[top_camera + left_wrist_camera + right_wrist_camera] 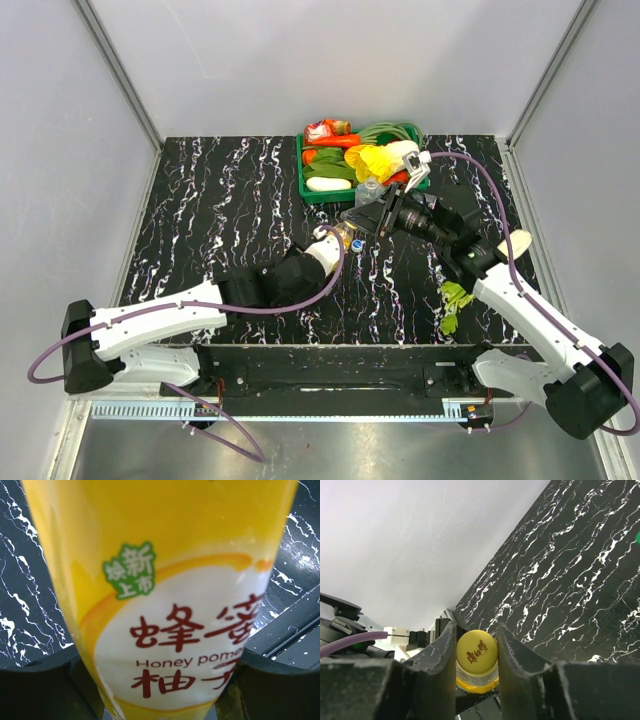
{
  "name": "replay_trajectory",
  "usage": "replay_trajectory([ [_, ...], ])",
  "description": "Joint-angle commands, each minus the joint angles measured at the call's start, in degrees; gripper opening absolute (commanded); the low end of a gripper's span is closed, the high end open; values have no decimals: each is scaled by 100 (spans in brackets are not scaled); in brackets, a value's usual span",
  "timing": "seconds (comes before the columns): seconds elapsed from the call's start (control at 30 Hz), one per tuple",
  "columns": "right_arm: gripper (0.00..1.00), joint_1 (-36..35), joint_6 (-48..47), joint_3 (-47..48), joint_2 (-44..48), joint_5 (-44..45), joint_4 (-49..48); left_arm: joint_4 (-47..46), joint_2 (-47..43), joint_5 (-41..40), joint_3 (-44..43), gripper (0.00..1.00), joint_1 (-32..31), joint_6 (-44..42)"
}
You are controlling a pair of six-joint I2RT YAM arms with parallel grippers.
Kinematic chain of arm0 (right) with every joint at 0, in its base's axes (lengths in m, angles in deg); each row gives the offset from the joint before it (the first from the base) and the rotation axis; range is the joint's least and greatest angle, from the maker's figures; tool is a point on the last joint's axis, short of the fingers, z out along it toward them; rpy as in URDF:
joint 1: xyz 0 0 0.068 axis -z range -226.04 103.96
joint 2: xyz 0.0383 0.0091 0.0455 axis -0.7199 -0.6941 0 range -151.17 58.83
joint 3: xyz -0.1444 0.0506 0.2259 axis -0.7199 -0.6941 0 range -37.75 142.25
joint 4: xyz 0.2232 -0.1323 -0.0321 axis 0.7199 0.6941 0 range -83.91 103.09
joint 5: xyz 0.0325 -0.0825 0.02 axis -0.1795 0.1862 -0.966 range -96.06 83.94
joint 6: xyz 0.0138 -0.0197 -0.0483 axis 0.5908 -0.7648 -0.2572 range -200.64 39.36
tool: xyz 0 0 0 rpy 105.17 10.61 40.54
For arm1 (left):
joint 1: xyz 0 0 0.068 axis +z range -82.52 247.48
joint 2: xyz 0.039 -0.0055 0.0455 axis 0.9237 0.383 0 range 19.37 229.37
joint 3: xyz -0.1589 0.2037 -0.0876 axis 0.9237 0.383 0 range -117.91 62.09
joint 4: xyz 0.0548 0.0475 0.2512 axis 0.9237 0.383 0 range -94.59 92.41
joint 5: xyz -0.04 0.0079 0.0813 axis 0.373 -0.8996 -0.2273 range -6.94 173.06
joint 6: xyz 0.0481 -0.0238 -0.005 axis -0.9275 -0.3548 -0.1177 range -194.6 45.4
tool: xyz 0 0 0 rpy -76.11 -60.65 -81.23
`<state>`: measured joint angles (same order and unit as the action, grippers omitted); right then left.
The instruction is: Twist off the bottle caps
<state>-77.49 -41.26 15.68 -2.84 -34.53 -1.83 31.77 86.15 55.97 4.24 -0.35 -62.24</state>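
Your yellow cap (477, 652) sits on the neck of the honey pomelo bottle (165, 605), with dark red characters printed on its top. In the right wrist view it lies squarely between the two fingers of your right claw (477, 635). That claw is pinching the cap, with one finger pressed to each side of it.

The bottle is held above the middle of the black marbled counter (220, 200). Your left claw (338, 240) grips its body, and its dark fingers (45, 690) bear on the yellow label from both sides. The label fills most of the left wrist view.

From above, your two claws meet over the counter's centre, the left arm reaching in from the near left and the right arm from the near right. A small blue cap (357, 245) shows just beside them; you cannot tell from here whether it is on a bottle.

Behind the claws, a green tray (325, 197) of vegetables stands at the counter's far edge. A green leafy piece (455, 298) lies on the counter beside your right arm.
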Motion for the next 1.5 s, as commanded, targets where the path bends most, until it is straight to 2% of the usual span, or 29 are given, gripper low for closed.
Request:
replay_trajectory([
  [0.0, 22, -46, 36, -8, 164, -229, -280, -164, 107, -95, -201, 0, -28, 47],
  [0.13, 0, -38, -298, 1, 225, -185, -96, -313, 46, 335, -105, 0, -19, -6],
  [0.37, 0, -38, -860, -131, 603, -308, -77, -884, -270, 1783, 238, 0, 68, -76],
  [0.47, 0, -29, -1211, -184, 805, -729, -157, -1297, -516, 2627, 501, 0, 191, -120],
  [0.63, 0, -37, -1783, -280, 1209, -1415, -280, -1956, -877, 4543, 871, 0, 420, -251],
  [0.83, 0, -37, -2039, -245, 1508, -2196, -517, -2291, -1045, 5923, 994, 0, 473, -339],
  [1.2, 0, -38, -2373, -122, 1720, -2831, -772, -2300, -921, 6225, 1108, 0, 490, -463],
  [1.47, 0, -38, -2680, -157, 1912, -2489, -562, -2511, -1202, 6268, 1310, 0, 657, -384],
])
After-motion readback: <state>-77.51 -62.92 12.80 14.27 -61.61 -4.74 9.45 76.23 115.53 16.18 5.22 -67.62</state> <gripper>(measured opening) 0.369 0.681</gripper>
